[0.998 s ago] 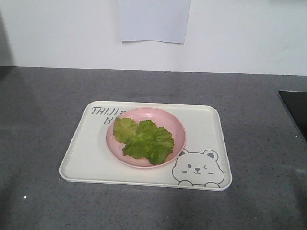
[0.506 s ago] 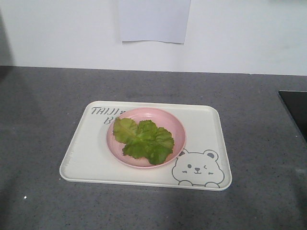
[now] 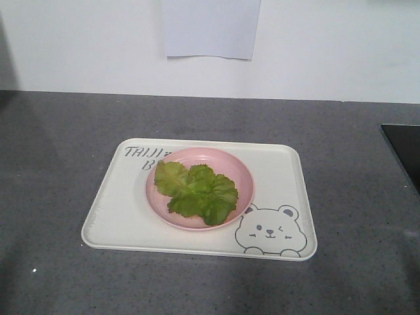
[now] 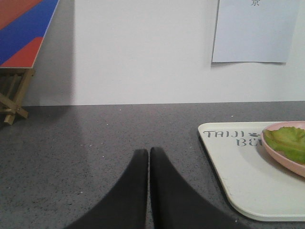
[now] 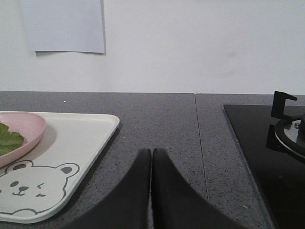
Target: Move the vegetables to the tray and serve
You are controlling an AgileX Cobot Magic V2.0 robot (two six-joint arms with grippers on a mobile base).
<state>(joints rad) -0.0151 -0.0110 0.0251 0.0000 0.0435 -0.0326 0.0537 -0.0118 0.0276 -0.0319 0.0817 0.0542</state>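
Vegetables (image 3: 197, 191) in pink plate (image 3: 239, 172) on tray (image 3: 275, 170), left gripper (image 4: 148, 151) and right gripper (image 5: 151, 151) jaws clenched, empty

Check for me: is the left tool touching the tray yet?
Apart. The left wrist view shows the left tool shut over bare grey counter, with a clear strip of counter between it and the tray.

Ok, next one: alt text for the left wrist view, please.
The closed black left gripper sits low over a grey speckled countertop. At right, a cream-white rectangular plastic tray holds a round pink plate of bright green crinkled lettuce.
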